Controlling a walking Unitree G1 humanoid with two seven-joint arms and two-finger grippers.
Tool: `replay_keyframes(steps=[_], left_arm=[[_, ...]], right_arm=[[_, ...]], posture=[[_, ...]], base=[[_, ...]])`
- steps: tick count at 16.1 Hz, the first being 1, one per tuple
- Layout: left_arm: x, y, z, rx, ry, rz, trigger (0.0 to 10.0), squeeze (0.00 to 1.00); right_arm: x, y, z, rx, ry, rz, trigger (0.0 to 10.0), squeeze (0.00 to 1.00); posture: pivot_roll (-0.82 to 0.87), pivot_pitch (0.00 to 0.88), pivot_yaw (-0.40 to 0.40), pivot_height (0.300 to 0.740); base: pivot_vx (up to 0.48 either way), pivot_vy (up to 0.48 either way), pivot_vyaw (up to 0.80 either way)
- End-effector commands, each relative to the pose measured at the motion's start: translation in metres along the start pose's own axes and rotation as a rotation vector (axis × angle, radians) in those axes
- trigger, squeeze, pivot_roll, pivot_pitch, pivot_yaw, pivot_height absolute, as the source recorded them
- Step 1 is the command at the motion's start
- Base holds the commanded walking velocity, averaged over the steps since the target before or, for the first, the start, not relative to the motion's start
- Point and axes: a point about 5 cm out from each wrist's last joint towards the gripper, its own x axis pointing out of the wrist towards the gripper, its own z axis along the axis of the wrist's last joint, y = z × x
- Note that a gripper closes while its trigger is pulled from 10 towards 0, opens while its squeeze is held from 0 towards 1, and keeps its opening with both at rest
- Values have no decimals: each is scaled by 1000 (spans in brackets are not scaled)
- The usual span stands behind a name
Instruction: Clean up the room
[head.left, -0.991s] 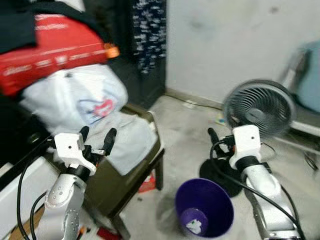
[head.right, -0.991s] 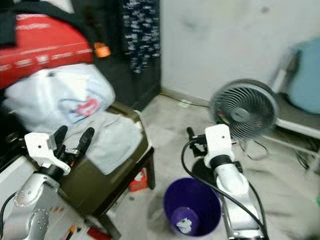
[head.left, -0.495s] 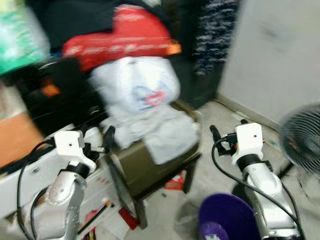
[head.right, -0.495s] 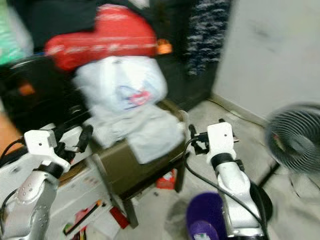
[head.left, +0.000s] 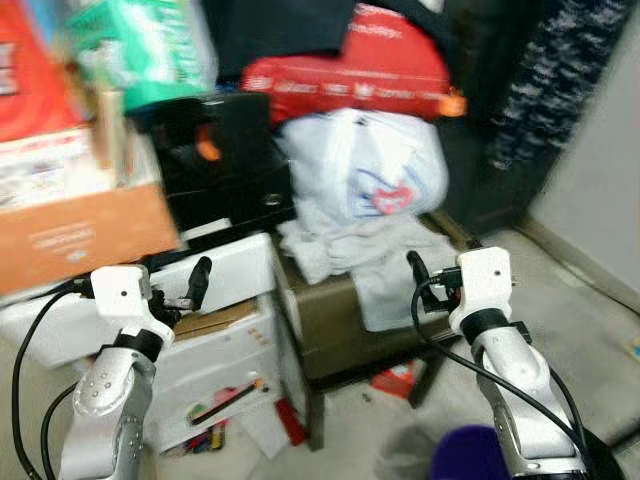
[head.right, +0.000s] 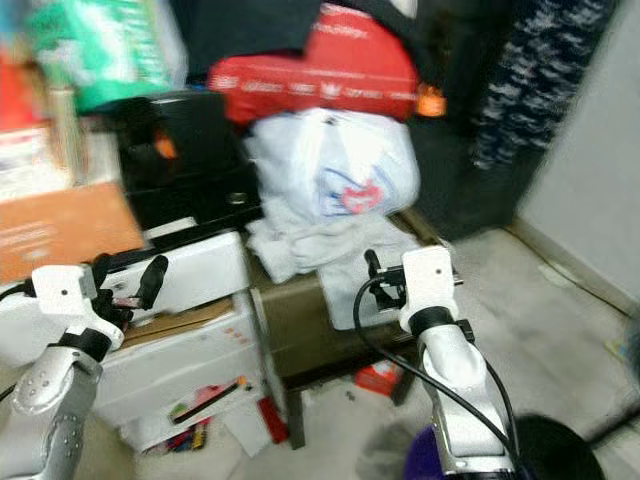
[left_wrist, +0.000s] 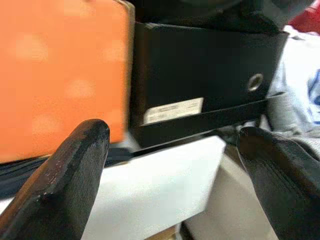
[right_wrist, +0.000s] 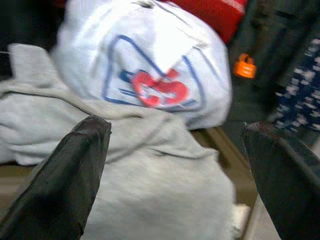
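Both arms are raised in front of a cluttered corner, and the head pictures are blurred. The left hand (head.left: 185, 285) hangs at the lower left of the frame with its fingers spread and nothing between them, pointing at a black box (left_wrist: 200, 80) and an orange cardboard box (head.left: 85, 235) that sit on a white counter (head.left: 235, 270). The right hand (right_wrist: 175, 170) sits just right of centre, its fingers likewise spread wide and empty, aimed at a grey sweatshirt (right_wrist: 150, 185) draped over a low olive-brown stool (head.left: 340, 325). A white plastic bag (head.left: 365, 175) with a red and blue print rests on the sweatshirt, and a long red package (head.left: 355, 80) lies behind the bag, near the upper middle of the frame. A green pack (head.left: 140, 50) is stacked high at the upper left. On the floor (head.left: 590, 320) under the stool lies a small red scrap (head.left: 395, 378), and pens and papers (head.left: 225, 405) lie at the foot of the white counter. The rim of a purple bucket (head.left: 480, 458) shows at the bottom edge, right of centre.
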Motion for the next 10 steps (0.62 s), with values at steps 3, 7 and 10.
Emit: replay_keyframes(steps=[3,7,10], left_arm=[[1,-5,0,4,-1,-14,10000,0],[1,-6,0,6,1,-20,10000,0],[1,-7,0,11,5,-28,10000,0]], right_arm=[[0,-4,0,-9,0,-10,10000,0],[0,-4,0,-12,3,-10,10000,0],[-1,-2,-1,-19,6,-2,10000,0]], posture=[[-106,0,4,740],[-105,0,5,740],[-104,0,4,740]], base=[[0,0,681],[0,0,0],[0,0,800]])
